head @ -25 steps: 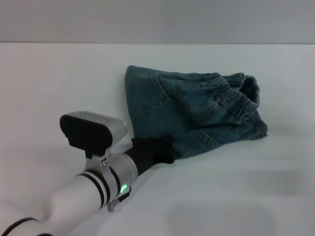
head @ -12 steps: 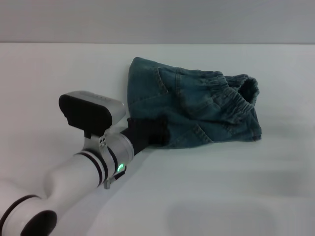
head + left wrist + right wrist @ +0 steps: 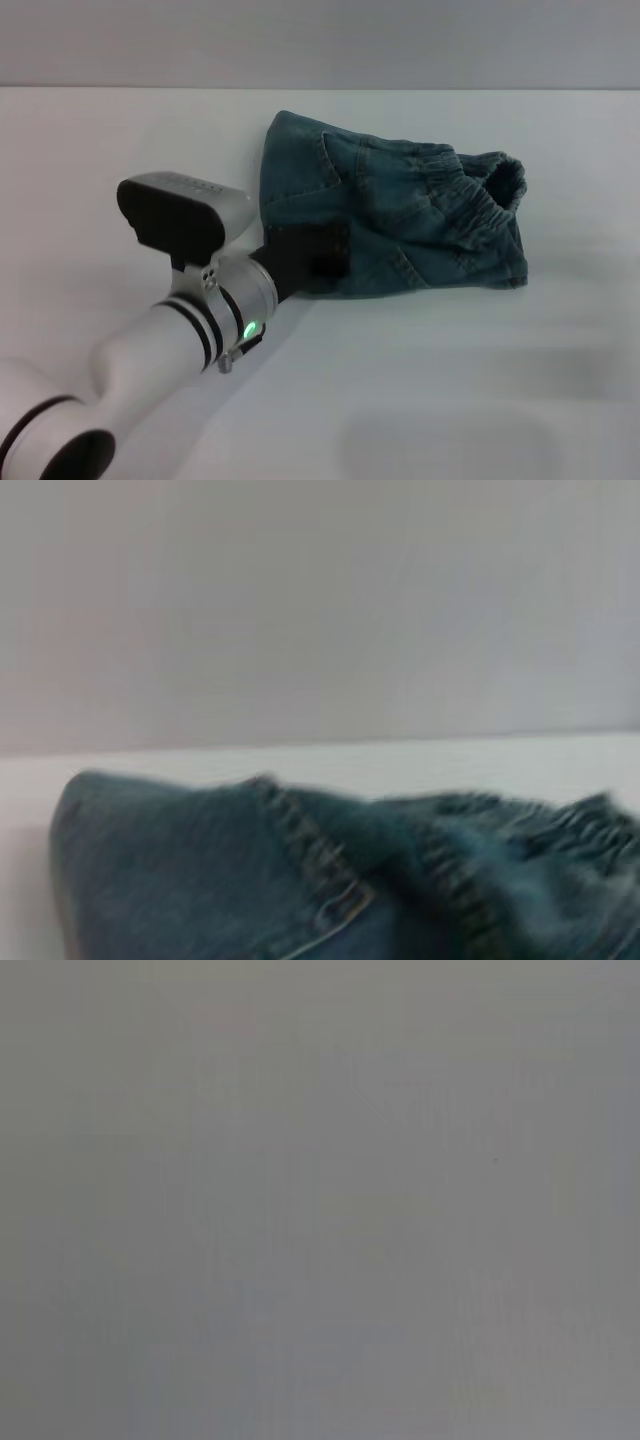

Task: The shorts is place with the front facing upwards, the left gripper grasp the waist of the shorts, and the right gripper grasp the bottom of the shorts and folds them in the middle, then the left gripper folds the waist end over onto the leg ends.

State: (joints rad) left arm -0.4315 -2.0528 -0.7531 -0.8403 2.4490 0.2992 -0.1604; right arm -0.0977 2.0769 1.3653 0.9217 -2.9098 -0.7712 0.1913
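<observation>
Left gripper [image 3: 312,262] on shorts' [image 3: 400,215] near edge

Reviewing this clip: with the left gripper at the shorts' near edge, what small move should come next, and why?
Probably let go and draw back toward the robot. The shorts already lie doubled in a compact bundle on the table, waist on top at the right, and the left gripper sits at the near-left edge. Whether it is clamped cannot be seen.
</observation>
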